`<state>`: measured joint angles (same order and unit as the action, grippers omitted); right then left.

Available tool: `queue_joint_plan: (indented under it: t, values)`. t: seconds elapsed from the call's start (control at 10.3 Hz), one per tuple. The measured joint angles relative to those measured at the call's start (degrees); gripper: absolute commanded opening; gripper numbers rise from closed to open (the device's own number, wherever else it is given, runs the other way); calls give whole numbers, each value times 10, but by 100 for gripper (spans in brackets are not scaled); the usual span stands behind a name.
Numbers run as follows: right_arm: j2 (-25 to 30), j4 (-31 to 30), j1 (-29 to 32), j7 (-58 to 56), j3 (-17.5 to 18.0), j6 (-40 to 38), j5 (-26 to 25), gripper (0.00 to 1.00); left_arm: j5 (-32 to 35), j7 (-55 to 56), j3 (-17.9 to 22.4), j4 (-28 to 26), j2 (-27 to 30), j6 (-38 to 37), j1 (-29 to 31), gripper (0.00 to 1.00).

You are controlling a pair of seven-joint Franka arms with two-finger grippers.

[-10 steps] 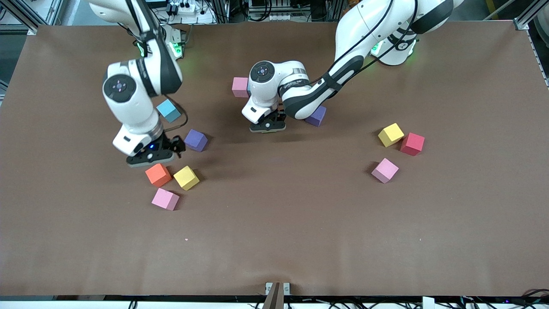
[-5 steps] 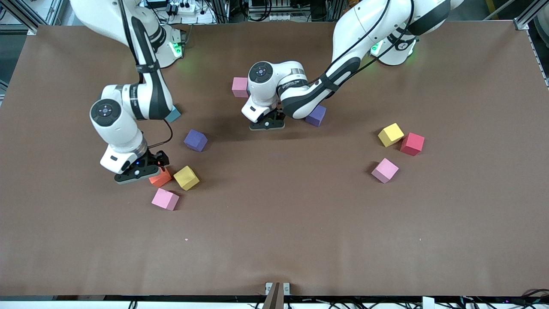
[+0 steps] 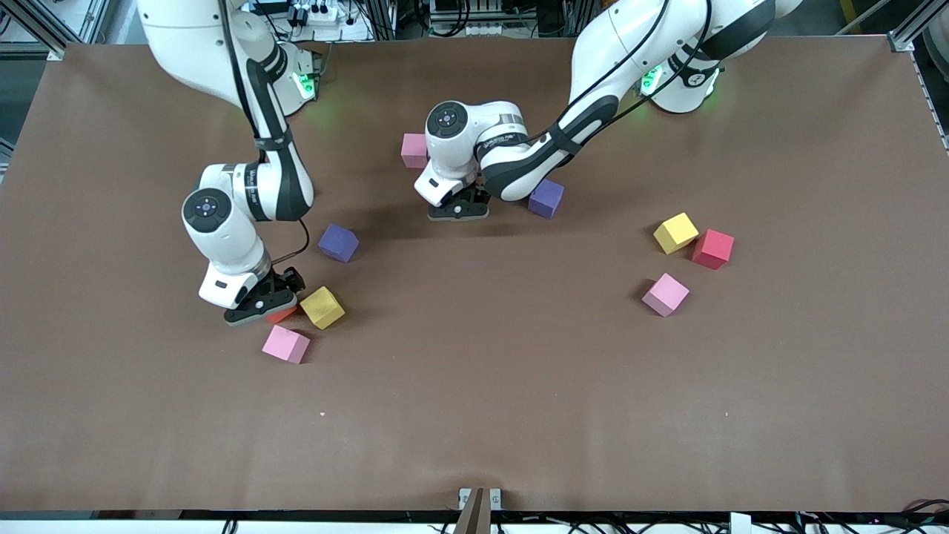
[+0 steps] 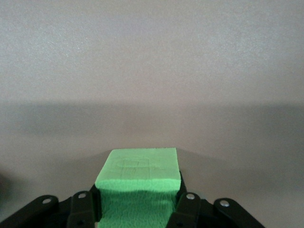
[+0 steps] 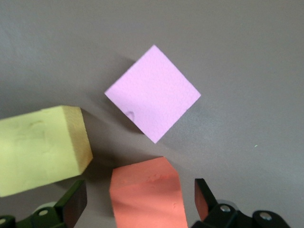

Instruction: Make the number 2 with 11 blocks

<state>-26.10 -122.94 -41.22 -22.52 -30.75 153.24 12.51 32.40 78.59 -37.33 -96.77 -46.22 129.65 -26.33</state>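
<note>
While my right gripper (image 3: 268,311) hangs low over the orange block (image 5: 146,194) at the right arm's end of the table (image 3: 474,415), its jaws stand wide with a finger on each side of that cube, not yet touching it. A yellow block (image 3: 322,307) sits just beside the orange one, and a pink block (image 3: 285,344) lies a little nearer to the front camera. A purple block (image 3: 338,242) rests farther from that camera than the yellow one.

Toward the middle, another pink block (image 3: 414,150) lies near the arms' bases. My left gripper (image 3: 459,211) is there too, clamped tight on the green block (image 4: 138,183) just over the table. A second purple block (image 3: 546,198) sits beside my left arm.

Toward the left arm's end, a second yellow block (image 3: 675,233) and the red block (image 3: 712,248) sit close together, a third pink block (image 3: 665,294) near them. No digit has been laid out.
</note>
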Motion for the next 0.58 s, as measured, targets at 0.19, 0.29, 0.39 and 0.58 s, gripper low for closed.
queue_joint_plan:
  t: [0.19,0.29,0.39,0.58]
  values:
    - [0,1,26,-12,21,7,11,100,0,0,0,-2,-1,0,-1,100]
    - [0,1,26,-14,23,7,15,100,0,0,2,-3,-1,0,0,100]
    - [0,1,26,-17,24,7,18,100,0,1,2,-2,-1,0,1,100]
    - [0,1,33,-29,24,7,20,100,-3,2,2,2,2,-1,8,100]
